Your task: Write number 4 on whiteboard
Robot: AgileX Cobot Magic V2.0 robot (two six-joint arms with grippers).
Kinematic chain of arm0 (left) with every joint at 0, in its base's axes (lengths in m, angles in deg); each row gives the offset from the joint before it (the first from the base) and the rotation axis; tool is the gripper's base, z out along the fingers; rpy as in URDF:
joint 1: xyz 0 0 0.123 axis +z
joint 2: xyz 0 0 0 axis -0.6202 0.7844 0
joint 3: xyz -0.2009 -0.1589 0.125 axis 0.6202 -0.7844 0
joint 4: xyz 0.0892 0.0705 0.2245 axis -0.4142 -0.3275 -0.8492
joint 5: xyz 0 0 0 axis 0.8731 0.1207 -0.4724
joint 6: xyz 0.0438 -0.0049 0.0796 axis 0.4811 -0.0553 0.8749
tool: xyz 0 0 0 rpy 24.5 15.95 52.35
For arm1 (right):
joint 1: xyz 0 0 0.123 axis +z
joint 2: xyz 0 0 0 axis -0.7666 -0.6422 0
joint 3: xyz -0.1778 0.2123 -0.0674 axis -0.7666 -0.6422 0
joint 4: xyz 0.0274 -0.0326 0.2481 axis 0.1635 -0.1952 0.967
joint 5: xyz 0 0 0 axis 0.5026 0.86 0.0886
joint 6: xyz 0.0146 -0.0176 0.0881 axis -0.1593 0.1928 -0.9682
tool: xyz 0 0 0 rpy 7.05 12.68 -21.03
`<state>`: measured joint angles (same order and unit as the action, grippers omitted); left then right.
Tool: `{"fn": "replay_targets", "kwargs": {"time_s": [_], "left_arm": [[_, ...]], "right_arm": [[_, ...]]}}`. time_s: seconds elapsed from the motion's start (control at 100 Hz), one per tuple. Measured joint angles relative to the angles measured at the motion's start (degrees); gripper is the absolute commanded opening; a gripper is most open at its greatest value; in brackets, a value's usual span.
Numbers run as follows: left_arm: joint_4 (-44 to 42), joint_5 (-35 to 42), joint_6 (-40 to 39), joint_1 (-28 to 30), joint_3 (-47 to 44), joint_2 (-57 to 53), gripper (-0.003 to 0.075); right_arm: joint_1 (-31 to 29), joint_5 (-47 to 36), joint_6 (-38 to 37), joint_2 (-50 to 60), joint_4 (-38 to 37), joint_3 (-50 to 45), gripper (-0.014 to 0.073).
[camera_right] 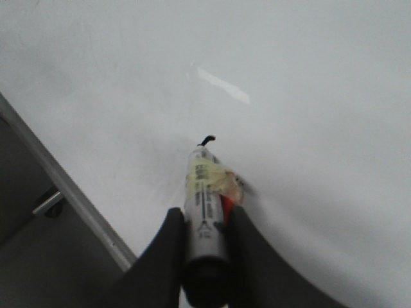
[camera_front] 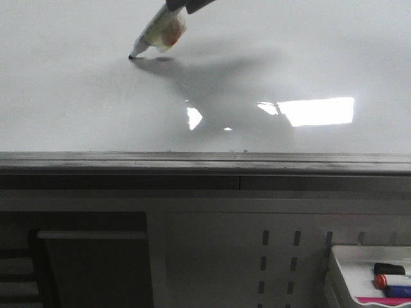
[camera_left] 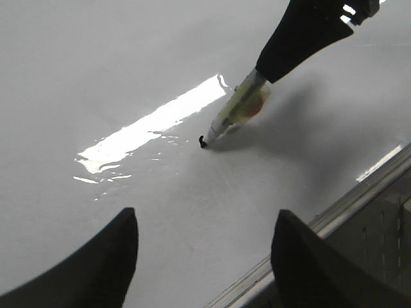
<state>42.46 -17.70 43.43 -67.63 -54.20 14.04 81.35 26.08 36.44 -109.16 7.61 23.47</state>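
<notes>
The whiteboard is a large glossy white board with bright glare and a dark grey edge rail. My right gripper is shut on a white marker wrapped in yellowish tape. The marker slants down to the left, its black tip touching the board. A tiny black curved mark lies at the tip, also in the left wrist view. No full number 4 shows. My left gripper is open and empty, hovering over the board near its edge rail. The right gripper shows there too.
A small white tray at the lower right holds several markers, among them a red-capped one and a black one. A grey perforated panel lies below the rail.
</notes>
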Motion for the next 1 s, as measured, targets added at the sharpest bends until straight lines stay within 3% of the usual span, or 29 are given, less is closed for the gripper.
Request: {"fn": "replay_targets", "kwargs": {"time_s": [0.26, 0.53, 1.0], "left_arm": [[0.00, 0.00, 0.00, 0.00, 0.00, 0.00, 0.0407], [0.00, -0.09, 0.00, 0.00, 0.00, 0.00, 0.0407], [0.00, -0.09, 0.00, 0.00, 0.00, 0.00, 0.0407]], "right_arm": [[1.40, -2.61, 0.00, 1.63, 2.21, -7.72, -0.0064], [-4.13, -0.90, 0.00, 9.96, 0.91, -13.89, -0.0064], [-2.78, 1.22, -0.04, 7.49, -1.38, -3.83, -0.0064]]}}
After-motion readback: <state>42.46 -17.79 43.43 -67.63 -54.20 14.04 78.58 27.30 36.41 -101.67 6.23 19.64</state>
